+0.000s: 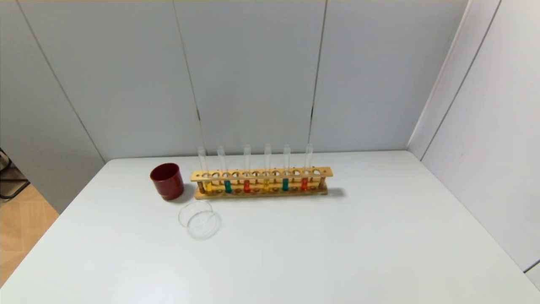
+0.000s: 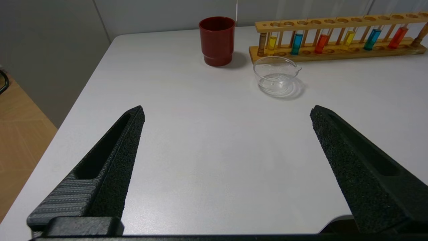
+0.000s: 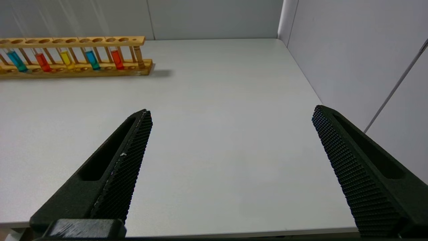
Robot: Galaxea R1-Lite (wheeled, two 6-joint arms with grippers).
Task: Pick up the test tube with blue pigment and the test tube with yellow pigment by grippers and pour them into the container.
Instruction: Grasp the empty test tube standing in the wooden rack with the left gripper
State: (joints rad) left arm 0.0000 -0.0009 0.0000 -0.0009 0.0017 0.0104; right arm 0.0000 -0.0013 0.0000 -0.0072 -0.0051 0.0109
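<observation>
- Table (image 1: 379, 236): rack (image 1: 261, 182) stands near the far edge, dish (image 1: 198, 218) just before its left end.
- Left gripper (image 2: 227, 115) and right gripper (image 3: 230, 115) hang over the near edge, fingers spread, empty.
- Blue tube (image 1: 227, 185) and yellow tube (image 1: 208, 185): clasp each high on the bare glass, lift straight up.

The bench (image 1: 295, 253) is plain white. The wooden rack (image 1: 261, 182) is honey-yellow, its tubes filled yellow (image 1: 208, 186), teal-blue (image 1: 228, 186), red (image 1: 247, 186), yellow, teal-blue, red in turn. The cup (image 1: 167, 181) is dark glossy red; the dish (image 1: 199, 218) ahead of the left end effector (image 2: 227, 115) is colourless glass. Both it and the right end effector (image 3: 232, 115) are matte black, the right one's fingers (image 3: 127, 160) dimpled in a fine grid.
</observation>
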